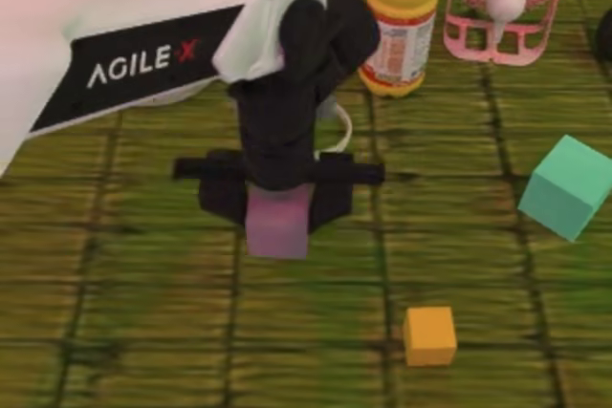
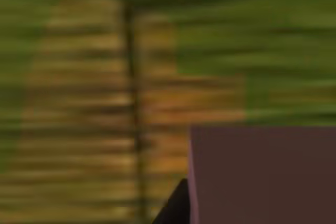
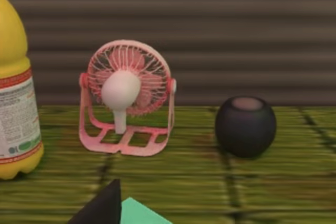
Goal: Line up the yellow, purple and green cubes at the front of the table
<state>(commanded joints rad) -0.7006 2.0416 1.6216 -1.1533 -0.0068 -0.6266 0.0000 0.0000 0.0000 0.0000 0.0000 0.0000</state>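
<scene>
Left end effector (image 1: pixel 278 205) closed on purple cube (image 1: pixel 278 222), mid-surface — yellow cube (image 1: pixel 429 335) sits near front edge, green cube (image 1: pixel 566 186) by right edge — no row formed; two placements apparently remain.

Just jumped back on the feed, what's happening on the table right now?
The left hand is shut on the purple cube, near the middle of the table. The yellow cube sits at the front, right of centre. The green cube lies untouched near the right edge. A bottle, a pink fan and a dark round object stand at the back.
</scene>
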